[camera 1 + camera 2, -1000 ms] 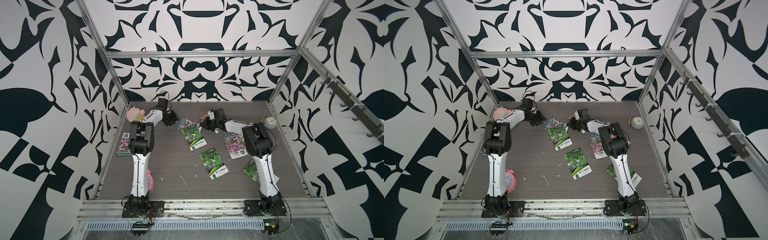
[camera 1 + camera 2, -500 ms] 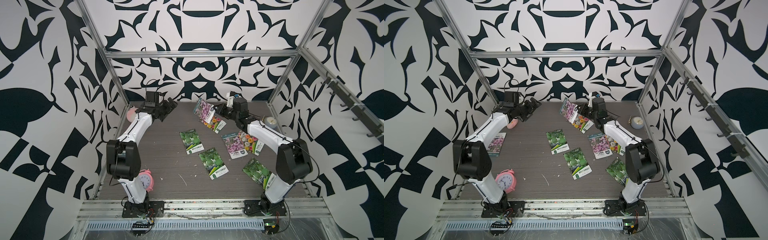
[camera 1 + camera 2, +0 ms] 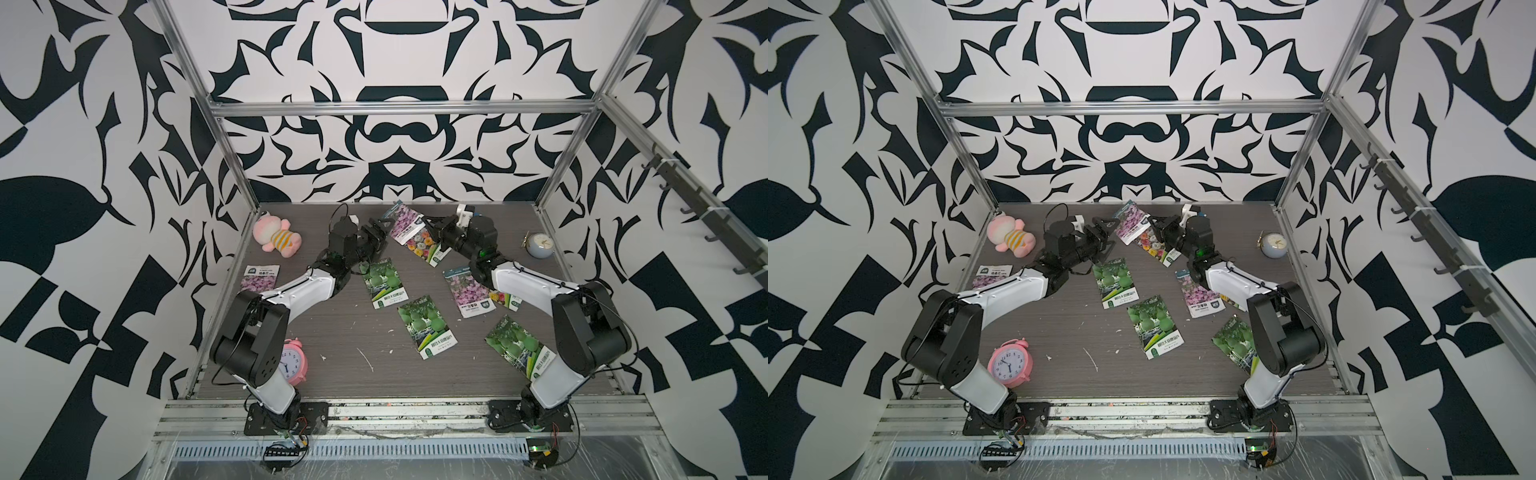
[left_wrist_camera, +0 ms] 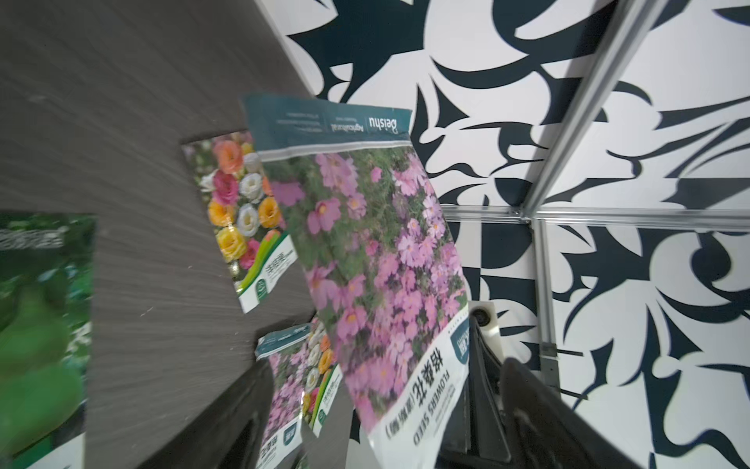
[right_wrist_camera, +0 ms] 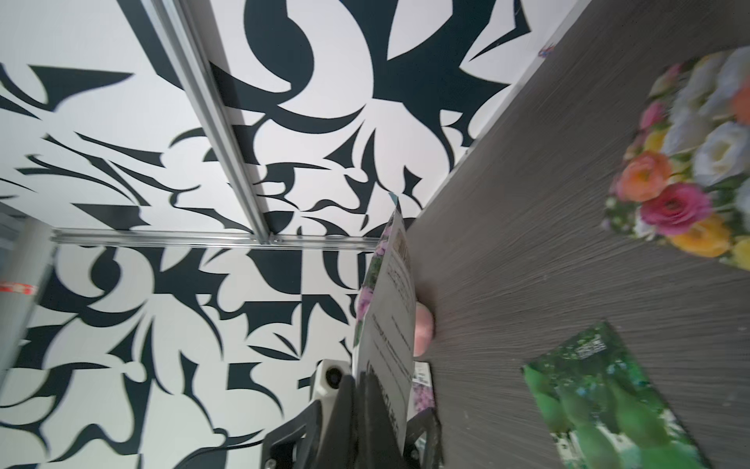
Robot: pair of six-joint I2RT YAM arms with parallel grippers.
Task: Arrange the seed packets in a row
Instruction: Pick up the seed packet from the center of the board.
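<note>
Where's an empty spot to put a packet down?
Biggest bare patch: the front middle, between the pink alarm clock and the middle gourd packet. Another lies at the back right, beside the grey clock. Back middle is crowded: right gripper holding the purple packet, left gripper close by.

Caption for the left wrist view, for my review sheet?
Right tool pinches a corner of the raised purple-pink flower packet; an orange-pink-white bloom packet lies flat on the table beyond.

eight seed packets (image 3: pixel 426 326): three purple-pink, counting the held packet (image 3: pixel 404 222) pinched in the right gripper (image 3: pixel 428 224); three green gourd; two mixed-bloom, one just beside that gripper. two alarm clocks (image 3: pixel 293 359), one plush toy (image 3: pixel 276 237).
</note>
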